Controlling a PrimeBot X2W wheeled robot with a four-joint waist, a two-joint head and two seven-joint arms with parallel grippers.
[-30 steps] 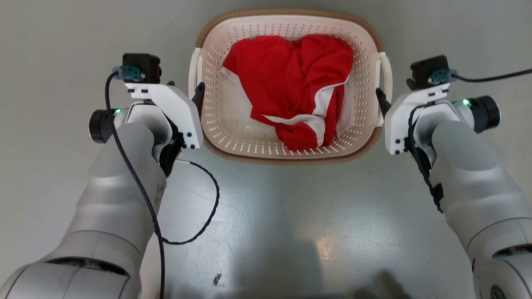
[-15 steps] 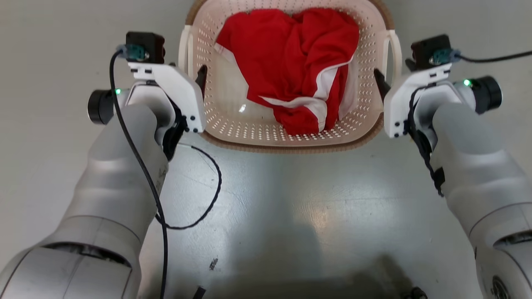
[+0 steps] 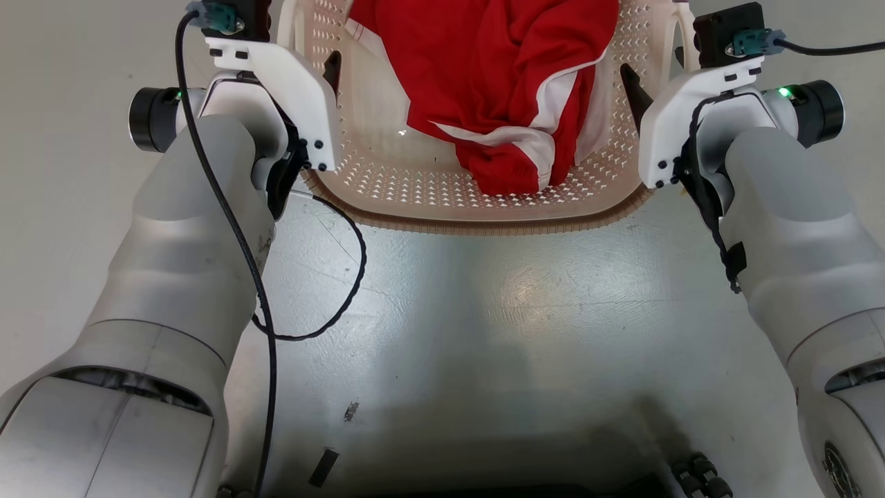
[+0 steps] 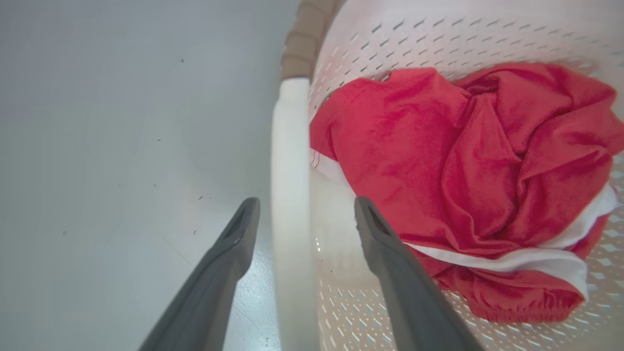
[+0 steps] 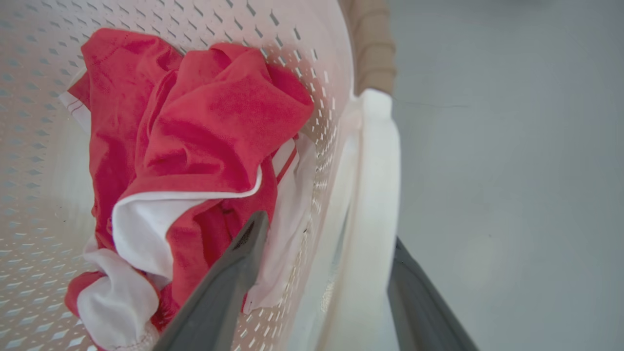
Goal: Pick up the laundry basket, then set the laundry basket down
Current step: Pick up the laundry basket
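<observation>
basket spot: laundry basket (image 3: pixel 429 190) sits at the top middle of the head view, btwn the two arms, over the grey floor (image 3: pixel 484 332). Its far end is cut off by the frame edge. Can't tell if the bottom is touching the floor or not.

basket look: cream w/ lots of little holes and a brown rim (image 3: pixel 484 225) along the near edge.

inside: a crumpled red garment (image 3: pixel 484 62) w/ white trim, bunched toward the middle and the robot's right.

left tool (image 4: pixel 307 207): released, jaws spread wide and straddling the left handle (image 4: pixel 290 170). Outer finger (image 4: pixel 234 243) is over the floor and inner finger (image 4: pixel 385 253) is inside the basket. There's a gap on both sides of the handle, so it's not pinching anything.

right tool (image 5: pixel 329 229): also spread wide, set around the right handle (image 5: pixel 378 170). Inner finger (image 5: pixel 229 278) is inside the basket, right by the white trim of the garment. Outer one (image 5: pixel 414 302) is just outside the handle, but no idea if it touches.

misc: black cable (image 3: pixel 356 277) loops off the left arm, above the floor.
</observation>
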